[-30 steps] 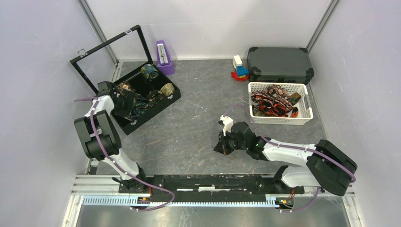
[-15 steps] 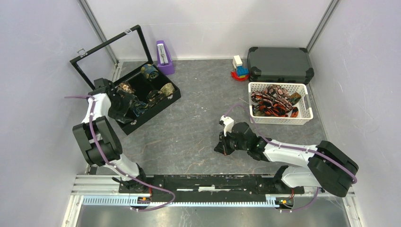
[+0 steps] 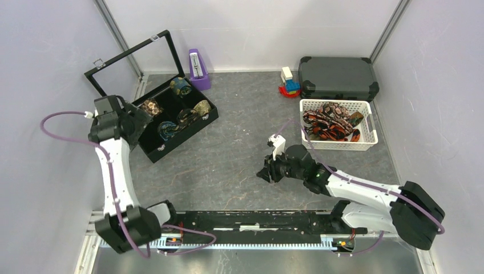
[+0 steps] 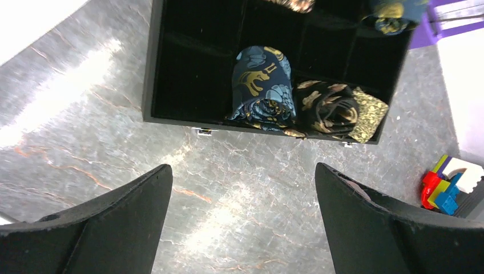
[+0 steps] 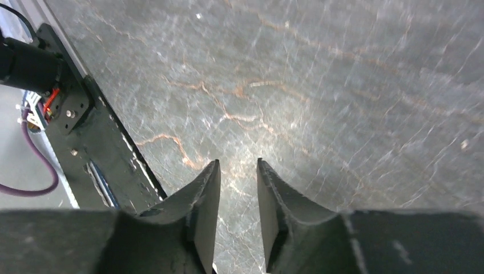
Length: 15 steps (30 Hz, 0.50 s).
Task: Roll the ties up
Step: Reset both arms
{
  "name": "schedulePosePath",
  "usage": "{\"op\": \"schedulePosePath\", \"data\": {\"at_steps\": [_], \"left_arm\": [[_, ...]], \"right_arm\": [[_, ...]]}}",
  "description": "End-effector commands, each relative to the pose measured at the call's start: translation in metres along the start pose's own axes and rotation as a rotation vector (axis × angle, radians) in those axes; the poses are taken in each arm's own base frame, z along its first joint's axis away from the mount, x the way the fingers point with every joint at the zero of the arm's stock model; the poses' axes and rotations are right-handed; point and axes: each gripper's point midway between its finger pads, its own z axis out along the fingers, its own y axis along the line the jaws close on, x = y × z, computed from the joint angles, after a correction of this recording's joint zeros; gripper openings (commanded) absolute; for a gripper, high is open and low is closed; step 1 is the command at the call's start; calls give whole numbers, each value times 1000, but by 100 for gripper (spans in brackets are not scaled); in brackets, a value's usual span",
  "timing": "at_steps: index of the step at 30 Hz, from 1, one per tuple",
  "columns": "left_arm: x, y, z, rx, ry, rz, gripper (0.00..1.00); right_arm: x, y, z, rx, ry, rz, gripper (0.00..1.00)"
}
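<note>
Now, navy tie (image 4: pixel 261 85) inside black box (image 4: pixel 188 80).

Left end effector (image 4: pixel 242 171) gapes wide on its outstretched arm; right end effector (image 5: pixel 237 162) stands narrowly parted, empty.

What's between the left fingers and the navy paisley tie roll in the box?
Left wrist view: between the open left gripper and the navy tie roll lies only bare grey tabletop, then the black box front wall.

No legible text, label, brand, number or sign in view.
</note>
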Motion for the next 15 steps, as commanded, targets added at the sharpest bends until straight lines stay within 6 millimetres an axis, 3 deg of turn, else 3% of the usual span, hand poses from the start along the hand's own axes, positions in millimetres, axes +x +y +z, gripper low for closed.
{"op": "schedulePosePath", "data": {"at_steps": [1,5,8,12,15], "left_arm": [[-16,6,-46,21,-159,119,100],[-7,13,-71,65,-217,172,100],[6,16,-83,113,-236,195,100],[28,16,-91,183,-226,229,100],[50,14,-91,244,-184,279,100]], "right_arm": [[-59,14,-12,-10,-153,-101,41],[-85,25,-21,-26,-214,-144,53],[-101,29,-28,-25,-267,-169,71],[-121,32,-39,-9,-334,-204,92],[-135,31,-50,23,-389,-228,98]]}}
